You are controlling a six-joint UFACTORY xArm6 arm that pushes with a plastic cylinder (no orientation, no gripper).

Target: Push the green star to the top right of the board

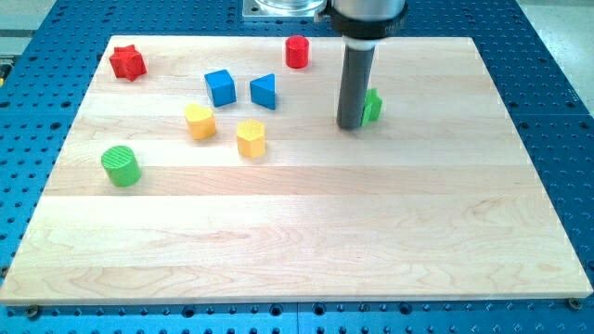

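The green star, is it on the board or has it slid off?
On the board. The green star sits on the wood in the upper right part, partly hidden behind my tip, which stands at its left side.

- A green star block sits just right of my tip, touching it or nearly so, on the wooden tabletop.
- Bare wood runs from the star to the view's top right corner.
- A red cylinder block stands apart at upper left.
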